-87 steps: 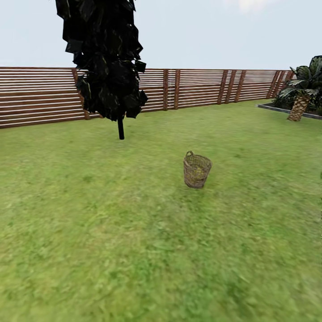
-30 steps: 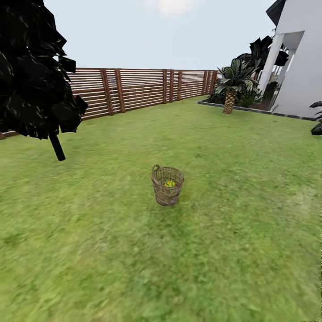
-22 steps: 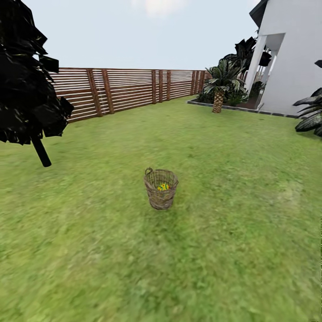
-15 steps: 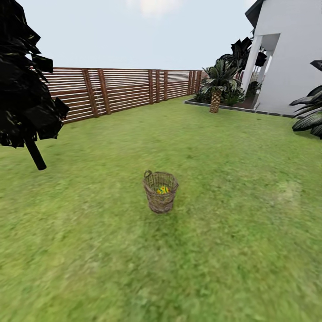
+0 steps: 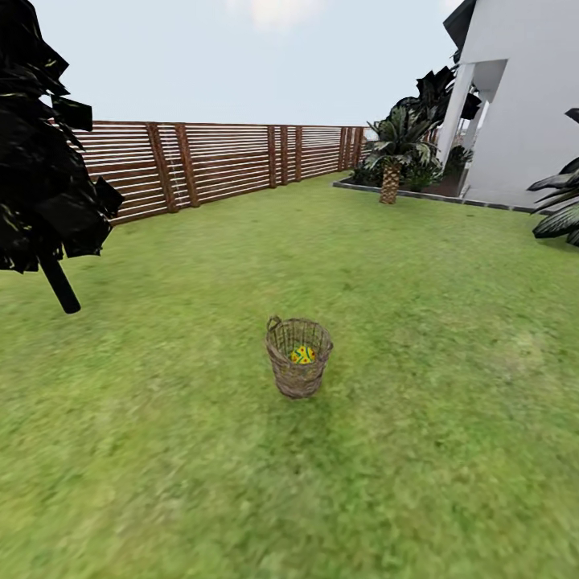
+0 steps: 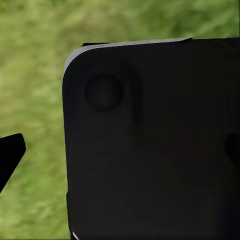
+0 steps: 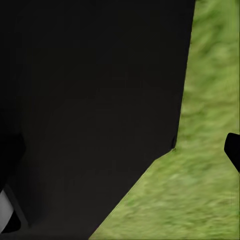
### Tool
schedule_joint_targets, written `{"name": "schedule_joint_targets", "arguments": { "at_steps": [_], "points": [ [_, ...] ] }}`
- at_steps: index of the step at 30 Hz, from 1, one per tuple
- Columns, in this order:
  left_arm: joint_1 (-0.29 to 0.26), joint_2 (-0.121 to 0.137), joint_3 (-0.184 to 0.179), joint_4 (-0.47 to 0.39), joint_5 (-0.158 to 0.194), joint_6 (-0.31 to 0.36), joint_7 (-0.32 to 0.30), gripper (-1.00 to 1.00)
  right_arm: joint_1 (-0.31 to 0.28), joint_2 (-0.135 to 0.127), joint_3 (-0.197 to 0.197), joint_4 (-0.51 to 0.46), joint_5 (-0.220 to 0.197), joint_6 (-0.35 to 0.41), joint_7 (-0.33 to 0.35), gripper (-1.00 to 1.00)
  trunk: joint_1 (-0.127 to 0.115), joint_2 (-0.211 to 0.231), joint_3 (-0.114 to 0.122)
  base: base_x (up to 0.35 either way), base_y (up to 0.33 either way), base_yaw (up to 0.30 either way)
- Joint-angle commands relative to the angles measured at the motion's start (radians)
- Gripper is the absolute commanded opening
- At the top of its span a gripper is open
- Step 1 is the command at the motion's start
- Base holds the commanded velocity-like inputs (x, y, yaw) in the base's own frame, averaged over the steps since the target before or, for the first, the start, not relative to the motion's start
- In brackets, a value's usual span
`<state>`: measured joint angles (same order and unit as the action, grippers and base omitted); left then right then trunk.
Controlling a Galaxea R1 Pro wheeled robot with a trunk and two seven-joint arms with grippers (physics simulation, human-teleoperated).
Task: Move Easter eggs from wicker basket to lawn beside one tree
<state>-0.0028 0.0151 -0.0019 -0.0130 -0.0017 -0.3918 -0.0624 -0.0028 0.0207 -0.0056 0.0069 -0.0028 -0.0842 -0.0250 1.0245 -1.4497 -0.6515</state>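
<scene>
The wicker basket (image 5: 297,381) stands upright on the lawn (image 5: 418,322), mid-view in the head view and a few steps ahead of me. Inside it shows one yellow Easter egg (image 5: 303,354) with blue-green and red marks; whatever else is in the basket is hidden by its wall. The tree is in view at the left. In the left wrist view one black fingertip (image 6: 10,156) pokes out beside a dark panel of my own body, over grass. The right wrist view has a black fingertip (image 7: 233,150) at its edge, also over grass.
A dark cypress (image 5: 44,161) stands at the left. A brown slatted fence (image 5: 225,161) closes the far side. At the right are a short palm (image 5: 392,181), a white house (image 5: 531,104) and more palm fronds (image 5: 563,213). Grass surrounds the basket on all sides.
The head view has swung right and moved closer. The basket now looks larger and lower in the picture, and the egg inside shows more plainly. The basket itself has not moved.
</scene>
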Motion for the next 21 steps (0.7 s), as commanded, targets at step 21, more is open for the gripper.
{"name": "schedule_joint_targets", "arguments": {
  "at_steps": [21],
  "points": [
    [0.0,0.0,0.0,0.0,0.0,-0.003,-0.004,1.0,0.0,0.0,0.0,0.001,0.0,-0.004,-0.003,1.0,0.0,0.0,-0.001,0.277,0.175,-0.005]
  ]
}}
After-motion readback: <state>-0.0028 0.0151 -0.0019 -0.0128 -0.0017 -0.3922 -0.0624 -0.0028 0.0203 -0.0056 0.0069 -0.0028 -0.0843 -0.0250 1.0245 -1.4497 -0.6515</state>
